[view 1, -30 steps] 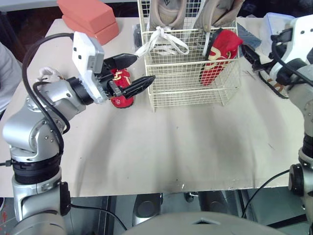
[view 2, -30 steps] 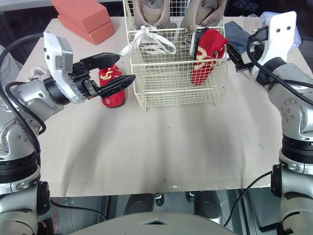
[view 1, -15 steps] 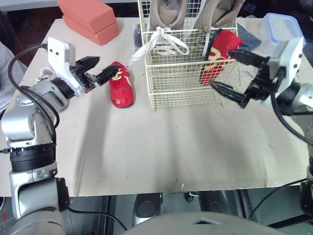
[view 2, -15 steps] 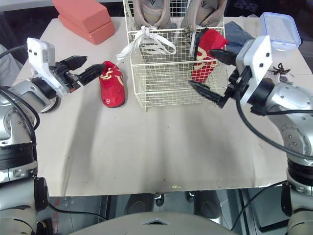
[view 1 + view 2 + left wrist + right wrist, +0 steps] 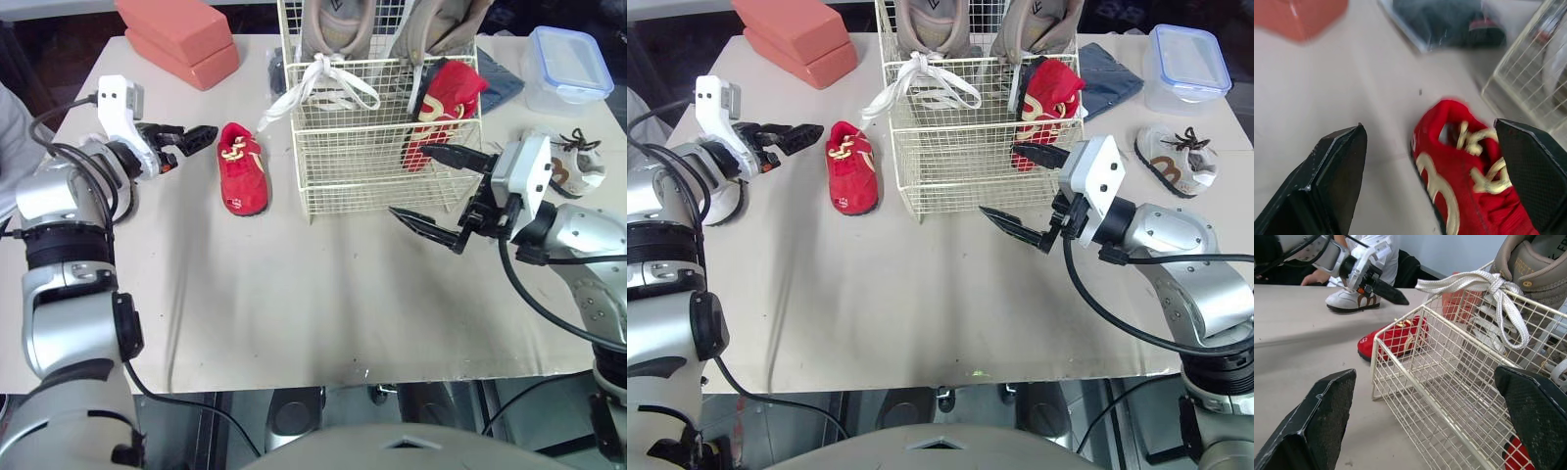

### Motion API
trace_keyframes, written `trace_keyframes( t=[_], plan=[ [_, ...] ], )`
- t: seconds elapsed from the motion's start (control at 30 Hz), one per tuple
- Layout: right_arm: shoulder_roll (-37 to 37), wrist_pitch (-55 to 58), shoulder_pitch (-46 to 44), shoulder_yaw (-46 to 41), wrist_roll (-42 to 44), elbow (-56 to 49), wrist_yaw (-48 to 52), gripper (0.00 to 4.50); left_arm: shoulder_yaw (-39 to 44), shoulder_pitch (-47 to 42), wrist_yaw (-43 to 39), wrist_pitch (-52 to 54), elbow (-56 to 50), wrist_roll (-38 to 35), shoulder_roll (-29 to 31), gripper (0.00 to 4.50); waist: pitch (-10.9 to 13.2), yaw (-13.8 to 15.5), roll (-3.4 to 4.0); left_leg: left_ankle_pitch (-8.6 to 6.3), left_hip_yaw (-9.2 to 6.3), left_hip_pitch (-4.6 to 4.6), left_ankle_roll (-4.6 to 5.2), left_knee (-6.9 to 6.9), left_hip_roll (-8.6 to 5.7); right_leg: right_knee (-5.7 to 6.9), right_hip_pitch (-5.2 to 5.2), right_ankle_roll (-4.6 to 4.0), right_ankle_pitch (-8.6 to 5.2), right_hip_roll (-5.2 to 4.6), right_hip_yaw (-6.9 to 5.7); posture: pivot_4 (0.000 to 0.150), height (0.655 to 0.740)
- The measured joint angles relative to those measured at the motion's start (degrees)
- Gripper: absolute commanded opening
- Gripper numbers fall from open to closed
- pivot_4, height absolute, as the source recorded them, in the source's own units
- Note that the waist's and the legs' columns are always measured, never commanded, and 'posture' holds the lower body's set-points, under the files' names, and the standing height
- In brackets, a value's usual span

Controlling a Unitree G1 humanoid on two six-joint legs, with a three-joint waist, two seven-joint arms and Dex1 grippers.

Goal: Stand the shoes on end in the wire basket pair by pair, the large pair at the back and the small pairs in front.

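The wire basket (image 5: 382, 157) stands at the table's back middle. Two large beige shoes (image 5: 328, 29) stand on end at its back. One small red shoe (image 5: 446, 108) stands at its front right. Its mate, a red shoe with gold laces (image 5: 240, 168), lies flat on the table left of the basket. My left gripper (image 5: 193, 145) is open just left of that shoe, apart from it, and the shoe (image 5: 1459, 171) shows between its fingers (image 5: 1327, 186). My right gripper (image 5: 407, 181) is open and holds nothing at the basket's front right corner.
A small white and brown shoe (image 5: 563, 168) lies at the far right, and another one (image 5: 1352, 301) sits by my left arm. Pink boxes (image 5: 176, 39) lie at the back left. A lidded plastic container (image 5: 568, 69) and folded denim (image 5: 500, 78) lie at the back right. A person's sleeve (image 5: 8, 147) shows at the left edge.
My left gripper drew back to the left, leaving the red shoe flat on the table. My right arm swung down from the back right to the basket's front right corner.
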Motion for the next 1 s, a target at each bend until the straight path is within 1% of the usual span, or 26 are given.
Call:
trace_keyframes(
  t=[0.1, 0.23, 0.37, 0.53, 0.83, 0.9, 0.93, 1.0],
  plan=[
    [0.6, -0.7, 0.3, 0.2, -0.9, 0.0, -0.4, 4.48, -2.0, -4.8, -0.2, 0.0, 7.4, 3.2, -0.7, 4.50, 0.0, 0.0, -0.06, 0.00, 0.03, -0.02, 0.00, 0.01, -0.02, 0.00, 0.00, 0.00, 0.00, 0.00, -0.03, 0.150, 0.6860],
    [1.3, -1.1, 0.9, 0.3, -1.6, -0.1, -0.8, 4.48, -2.0, -8.3, -1.0, -0.6, 12.6, 5.2, -1.9, 4.50, 0.0, 0.0, -0.06, 0.00, 0.05, -0.02, 0.00, 0.03, 0.02, 0.01, 0.00, 0.02, -0.01, -0.02, -0.03, 0.150, 0.6860],
    [1.9, -1.3, 1.6, 0.3, -2.2, -0.1, -1.1, 4.48, -1.9, -9.8, -2.1, -0.8, 15.1, 5.7, -3.6, 4.50, 0.0, 0.1, -0.08, 0.00, 0.05, -0.04, 0.00, 0.07, 0.03, 0.02, 0.00, 0.00, 0.00, -0.03, -0.05, 0.150, 0.6860],
    [2.4, -1.3, 2.2, 0.3, -2.7, -0.3, -1.7, 4.48, -1.8, -11.2, -2.5, -0.7, 16.9, 6.7, -4.2, 4.50, 0.0, -0.1, -0.09, 0.00, 0.05, -0.04, 0.00, 0.07, 0.02, 0.04, 0.00, 0.00, 0.00, -0.02, -0.04, 0.150, 0.6860],
    [2.4, -1.4, 2.2, 0.3, -3.3, -0.3, -2.0, 4.48, -5.1, -11.6, -4.2, 0.0, 17.9, 12.0, -4.1, 4.50, 0.0, -0.1, -0.10, 0.00, 0.07, -0.02, 0.00, 0.08, 0.02, 0.05, 0.00, 0.00, 0.00, -0.02, -0.03, 0.150, 0.6860],
    [2.5, -1.5, 2.2, 0.3, -3.4, -0.3, -2.0, 4.50, -5.8, -11.6, -5.0, 0.2, 17.8, 12.7, -4.1, 4.00, 0.0, -0.1, -0.10, 0.00, 0.08, -0.01, 0.00, 0.07, 0.02, 0.06, 0.00, 0.00, 0.00, -0.02, -0.02, 0.150, 0.6860],
    [2.5, -1.5, 2.2, 0.3, -3.4, -0.3, -2.0, 4.50, -5.8, -11.6, -5.2, 0.1, 17.8, 12.9, -4.1, 3.85, 0.0, -0.1, -0.10, 0.00, 0.08, 0.00, 0.00, 0.07, 0.03, 0.06, 0.00, 0.00, 0.00, -0.02, -0.01, 0.150, 0.6860],
    [2.6, -1.5, 2.2, 0.3, -3.4, -0.3, -2.0, 4.50, -5.8, -11.5, -5.3, -0.1, 17.8, 13.1, -4.3, 2.95, 0.0, -0.1, -0.10, 0.00, 0.08, 0.01, 0.00, 0.08, 0.03, 0.07, 0.00, -0.01, 0.00, -0.03, 0.01, 0.150, 0.6860]
  ],
)
